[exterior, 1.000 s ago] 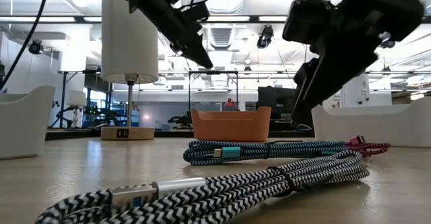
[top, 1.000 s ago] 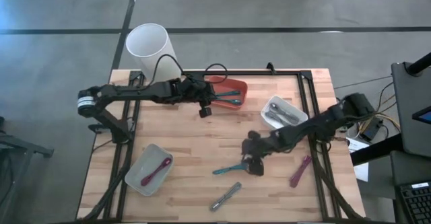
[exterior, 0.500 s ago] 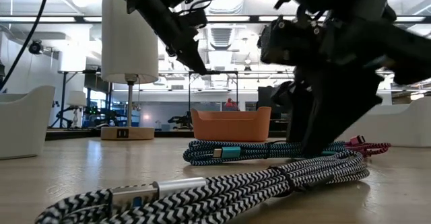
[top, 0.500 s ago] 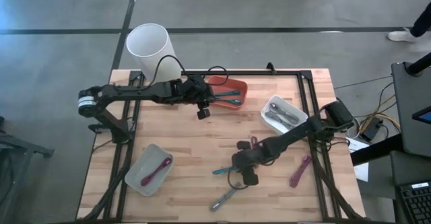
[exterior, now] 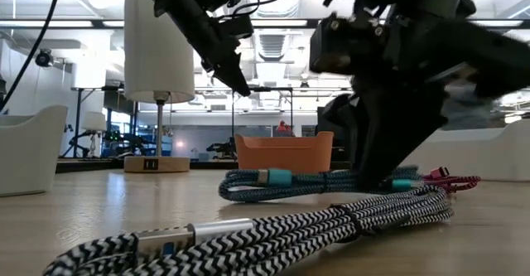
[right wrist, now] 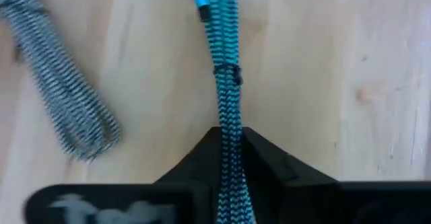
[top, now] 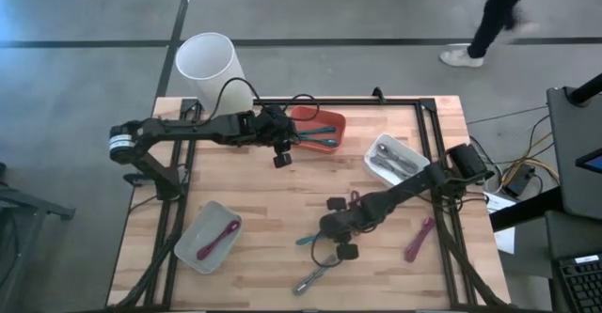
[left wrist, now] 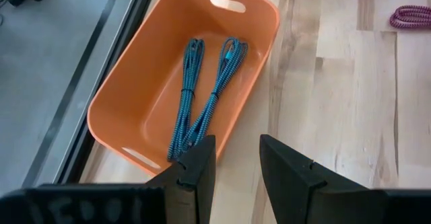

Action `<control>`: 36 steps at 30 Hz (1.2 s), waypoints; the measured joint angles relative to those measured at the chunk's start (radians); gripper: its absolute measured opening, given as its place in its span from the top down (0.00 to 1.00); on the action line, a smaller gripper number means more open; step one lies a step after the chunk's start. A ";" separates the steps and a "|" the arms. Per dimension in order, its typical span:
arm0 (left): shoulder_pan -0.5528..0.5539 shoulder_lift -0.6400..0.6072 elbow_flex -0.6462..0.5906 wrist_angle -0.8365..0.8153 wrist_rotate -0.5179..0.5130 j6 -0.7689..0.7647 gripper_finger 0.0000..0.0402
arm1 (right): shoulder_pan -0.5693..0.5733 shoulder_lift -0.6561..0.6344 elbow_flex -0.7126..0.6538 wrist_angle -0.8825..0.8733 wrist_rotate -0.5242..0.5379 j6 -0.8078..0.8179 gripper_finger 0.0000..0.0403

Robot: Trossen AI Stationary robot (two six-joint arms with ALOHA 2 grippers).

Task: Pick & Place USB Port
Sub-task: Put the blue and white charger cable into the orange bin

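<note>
We see orange bin holding two teal cables. Beside bin, left gripper narrowly parted, empty. Right gripper pinches teal cable on wooden table.

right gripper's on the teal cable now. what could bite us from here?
1. The right gripper pinches the teal cable near one end, so the free length may swing or slip once lifted.
2. The black-and-white cable lies close beside it and could get dragged along.
3. The left gripper hangs open by the orange bin, which already holds two teal cables; it may crowd the drop path.
</note>
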 joint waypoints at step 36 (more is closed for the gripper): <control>-0.085 -0.128 -0.001 -0.066 0.000 -0.060 0.82 | -0.478 -0.143 0.205 -0.250 0.438 -0.264 0.95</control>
